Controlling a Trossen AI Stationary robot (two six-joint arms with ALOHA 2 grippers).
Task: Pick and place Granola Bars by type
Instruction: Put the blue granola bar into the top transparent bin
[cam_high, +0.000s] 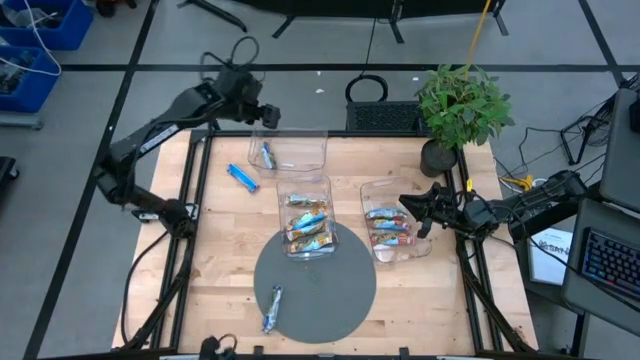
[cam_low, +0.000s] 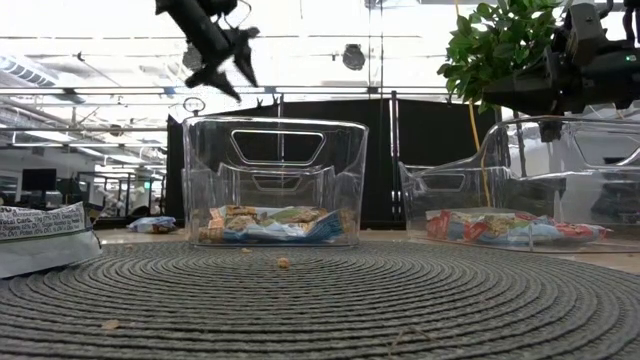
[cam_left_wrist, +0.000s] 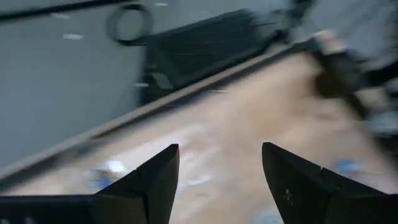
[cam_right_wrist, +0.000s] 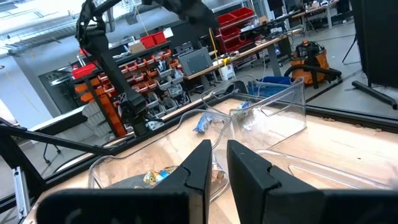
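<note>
1. Three clear bins sit on my wooden table (cam_high: 220, 270) in the overhead view: a far bin (cam_high: 292, 150) at upper centre, a middle bin (cam_high: 304, 216) at centre, and a right bin (cam_high: 392, 228) just right of centre.
2. My left gripper (cam_high: 268, 117) hangs at the upper left of the overhead frame, right over the far bin's back-left corner. In its wrist view the two dark fingers (cam_left_wrist: 149, 180) stand apart with bare wood between them, holding nothing.
3. One blue bar (cam_high: 266, 154) lies inside the far bin, just below that gripper in the overhead picture and clear of the fingers.
4. A second blue bar (cam_high: 242, 177) lies on bare wood outside the bin, down and left of the gripper.
5. Several tan and blue-marked bars (cam_high: 306, 224) are piled in the middle bin; the low view shows them along its floor (cam_low: 268, 225).
6. Red-marked bars (cam_high: 388, 229) fill the right bin, seen at lower right of the low view too (cam_low: 505, 228).
7. My right gripper (cam_high: 412, 207) waits at the right bin's right edge, fingers nearly together and empty in its wrist view.
8. One last bar (cam_high: 272, 308) lies on the round grey mat (cam_high: 340, 290) at lower centre, well apart from both grippers.
</note>
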